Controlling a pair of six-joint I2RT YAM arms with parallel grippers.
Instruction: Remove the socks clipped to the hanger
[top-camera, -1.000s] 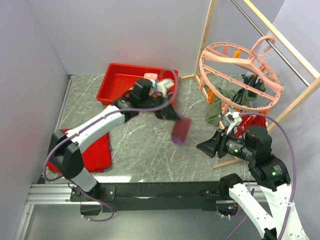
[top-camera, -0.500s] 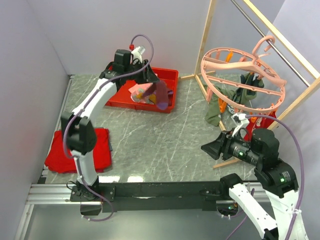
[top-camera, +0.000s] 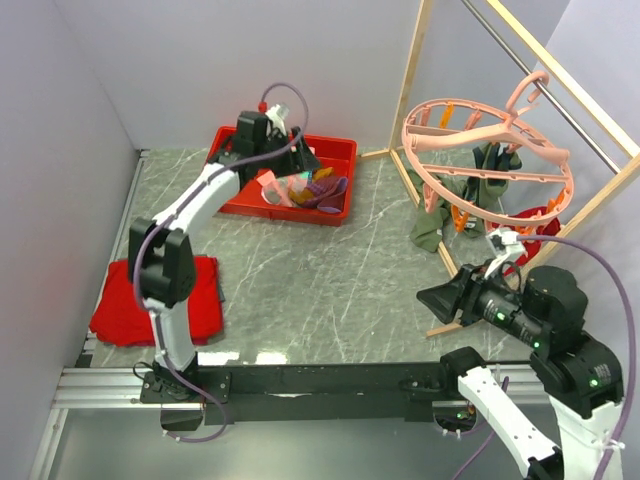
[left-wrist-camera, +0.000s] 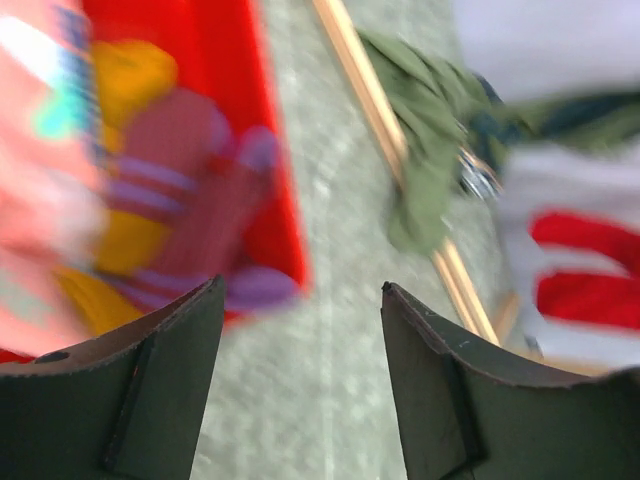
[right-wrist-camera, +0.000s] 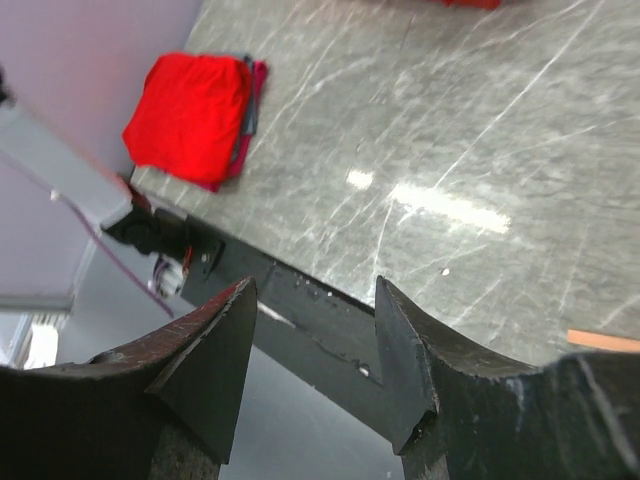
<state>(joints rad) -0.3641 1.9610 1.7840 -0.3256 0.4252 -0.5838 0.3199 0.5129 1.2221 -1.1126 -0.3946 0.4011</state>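
The left gripper (left-wrist-camera: 300, 300) hangs with its fingers spread wide and nothing between them, above the right part of the red tray (top-camera: 240, 137) at the far side of the table (top-camera: 330, 290). Just beneath it, blurred in the wrist view, a maroon and purple sock (left-wrist-camera: 190, 190) lies on a mustard yellow sock (left-wrist-camera: 130, 80), with a pink sock with mint patches (left-wrist-camera: 40, 130) to their left, all inside the tray. The right gripper (right-wrist-camera: 315, 290) is also wide and empty, held above the table's near right corner. Farther right, the pink ring hanger (top-camera: 490, 150) hangs tilted from the wooden-framed rail (top-camera: 410, 90), an olive green sock (top-camera: 432, 225) dangling from its left side and an orange clip (top-camera: 462, 215) beside it. A folded red cloth (right-wrist-camera: 190, 115) lies at the near left of the table.
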